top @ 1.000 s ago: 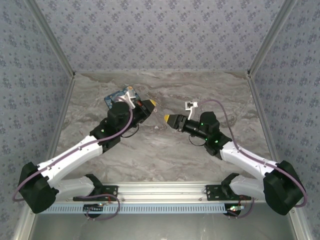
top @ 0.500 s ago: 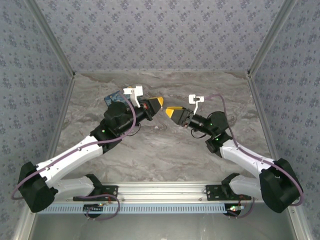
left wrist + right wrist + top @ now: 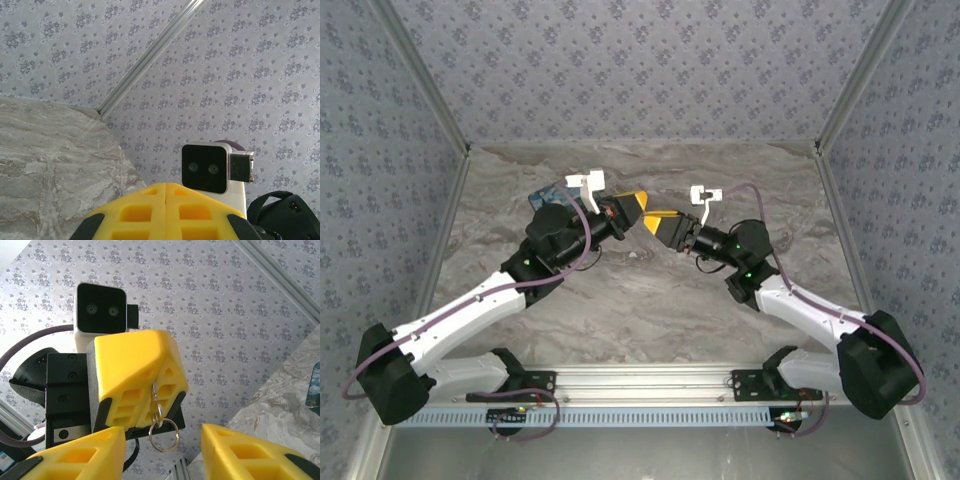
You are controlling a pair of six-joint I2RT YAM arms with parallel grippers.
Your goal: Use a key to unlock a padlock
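Note:
My left gripper (image 3: pixel 638 208) is raised above the table with its yellow jaws pressed shut (image 3: pixel 165 186). In the right wrist view its fingers (image 3: pixel 135 370) pinch a thin silvery key (image 3: pixel 155 396) in their seam, and a round key ring (image 3: pixel 164 436) dangles below it. My right gripper (image 3: pixel 660 220) faces the left one tip to tip, almost touching. It is open (image 3: pixel 162 429), its two yellow fingers (image 3: pixel 85 455) standing on either side of the hanging ring without touching it. The padlock is out of view.
A blue painted box (image 3: pixel 545 193) lies on the marble table (image 3: pixel 650 300) behind the left wrist, and its edge (image 3: pixel 315 385) shows at the right of the right wrist view. Patterned walls (image 3: pixel 640 70) close in the back and sides. The right wrist camera (image 3: pixel 206 167) faces the left one.
Both arms rose; the right gripper moved up until its fingers flank the key ring hanging from the left gripper. The left jaws stayed shut.

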